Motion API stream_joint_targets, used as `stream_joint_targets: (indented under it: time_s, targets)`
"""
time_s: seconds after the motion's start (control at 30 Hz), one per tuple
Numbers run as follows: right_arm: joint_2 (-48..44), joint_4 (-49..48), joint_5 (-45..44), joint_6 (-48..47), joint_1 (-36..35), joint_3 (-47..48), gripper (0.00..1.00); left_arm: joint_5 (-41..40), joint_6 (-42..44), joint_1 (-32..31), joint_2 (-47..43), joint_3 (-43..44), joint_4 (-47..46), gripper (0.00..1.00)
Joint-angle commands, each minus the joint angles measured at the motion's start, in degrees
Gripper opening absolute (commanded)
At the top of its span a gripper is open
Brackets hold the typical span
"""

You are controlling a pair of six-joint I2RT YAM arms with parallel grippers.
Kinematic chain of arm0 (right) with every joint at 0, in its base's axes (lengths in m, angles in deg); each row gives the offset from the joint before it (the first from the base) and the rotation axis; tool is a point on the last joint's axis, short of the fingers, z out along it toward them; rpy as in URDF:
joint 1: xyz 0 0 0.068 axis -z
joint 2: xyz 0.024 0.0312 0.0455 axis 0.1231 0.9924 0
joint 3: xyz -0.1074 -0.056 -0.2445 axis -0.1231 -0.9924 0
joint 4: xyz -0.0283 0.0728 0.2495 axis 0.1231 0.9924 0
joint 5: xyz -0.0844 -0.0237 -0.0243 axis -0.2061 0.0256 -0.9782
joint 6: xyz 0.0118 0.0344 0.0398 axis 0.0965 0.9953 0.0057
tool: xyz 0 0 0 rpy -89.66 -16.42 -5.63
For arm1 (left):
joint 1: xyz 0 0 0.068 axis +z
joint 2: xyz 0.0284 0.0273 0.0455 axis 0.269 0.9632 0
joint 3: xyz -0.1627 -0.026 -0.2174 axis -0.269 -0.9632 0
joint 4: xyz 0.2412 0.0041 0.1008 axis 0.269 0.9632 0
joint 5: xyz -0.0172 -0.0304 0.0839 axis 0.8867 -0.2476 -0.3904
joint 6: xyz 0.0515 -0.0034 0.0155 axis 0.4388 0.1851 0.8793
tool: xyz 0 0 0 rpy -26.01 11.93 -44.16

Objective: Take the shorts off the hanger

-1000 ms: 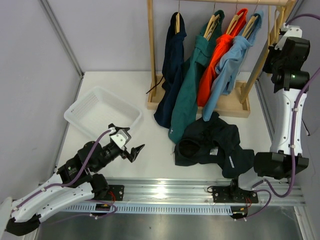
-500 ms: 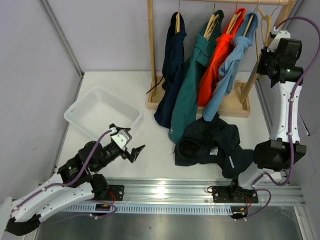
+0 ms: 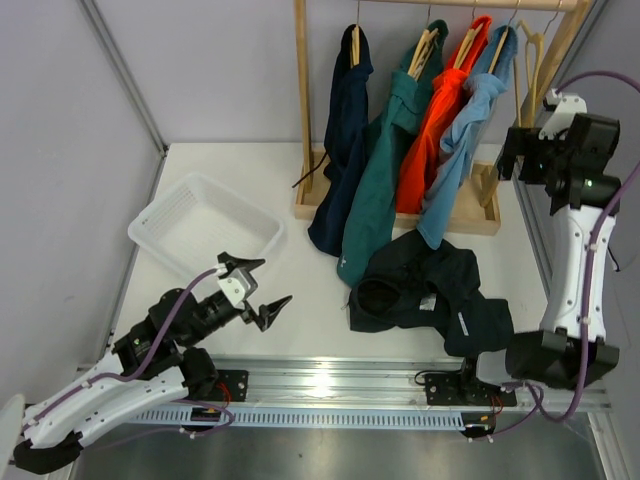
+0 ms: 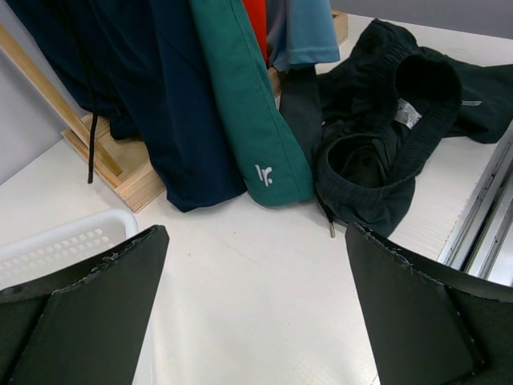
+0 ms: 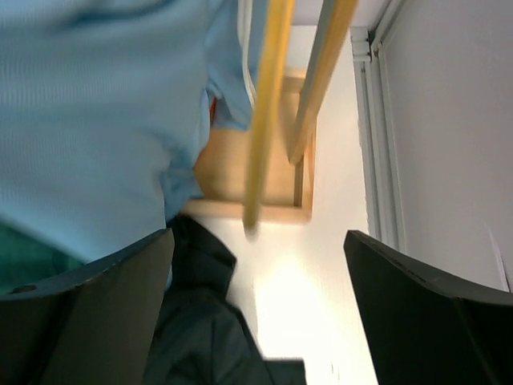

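The very dark navy, almost black soft fabric shorts (image 3: 425,290) lie crumpled at lower centre-right of the top view. They are well below the wide-open right gripper (image 3: 508,155) and right of the wide-open, empty left gripper (image 3: 262,282). A small white label (image 3: 463,320) shows.

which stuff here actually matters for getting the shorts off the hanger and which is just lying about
Job in hand:
near-black soft fabric shorts, lying loose
pale wooden hanger, hanging bare

Just lying about:
white plastic basket
dark navy garment
teal garment
orange garment
light blue garment
wooden clothes rack
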Motion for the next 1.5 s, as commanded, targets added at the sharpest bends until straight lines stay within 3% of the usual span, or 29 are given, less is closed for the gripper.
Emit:
stream_joint_targets:
  time_s: [0.0,0.23,0.5,0.57,0.67,0.77,1.0,1.23,1.43,1.47]
  targets:
    - [-7.5,1.9,4.0,-4.0,2.2,-4.1,0.96,2.4,1.2,0.2,0.5,-0.5,-2.7,0.99]
    - [-21.2,11.4,8.7,-18.4,3.9,-16.8,0.98,8.0,3.1,0.1,0.9,-1.3,-3.7,0.99]
    - [-26.1,38.1,33.6,-54.3,-0.9,-28.0,0.95,12.2,4.0,0.2,1.0,-2.2,-4.8,0.99]
    - [-26.5,40.8,36.0,-64.7,-4.6,-32.0,0.94,12.4,4.0,0.2,0.9,-2.3,-4.7,0.99]
    - [-28.8,37.3,34.2,-70.7,-7.3,-38.8,0.95,12.9,4.0,0.1,0.8,-2.4,-4.8,0.99]
    - [-29.9,28.5,29.1,-71.6,-10.0,-43.2,0.97,13.6,4.1,0.2,0.9,-2.4,-4.9,0.99]
    - [-27.3,8.4,18.3,-54.5,-16.1,-47.5,0.93,13.8,4.1,0.1,1.0,-2.7,-4.8,0.99]
    - [-27.3,-6.0,7.4,-44.1,-21.8,-55.4,0.84,14.1,4.2,0.1,1.6,-2.6,-5.0,0.99]
    - [-25.1,-9.4,4.0,-39.5,-27.5,-56.1,0.53,15.1,4.3,0.2,1.6,-2.7,-5.4,0.99]
    - [-23.7,-9.9,3.2,-38.3,-28.6,-55.9,0.38,15.3,4.3,0.1,1.7,-2.7,-5.4,0.99]
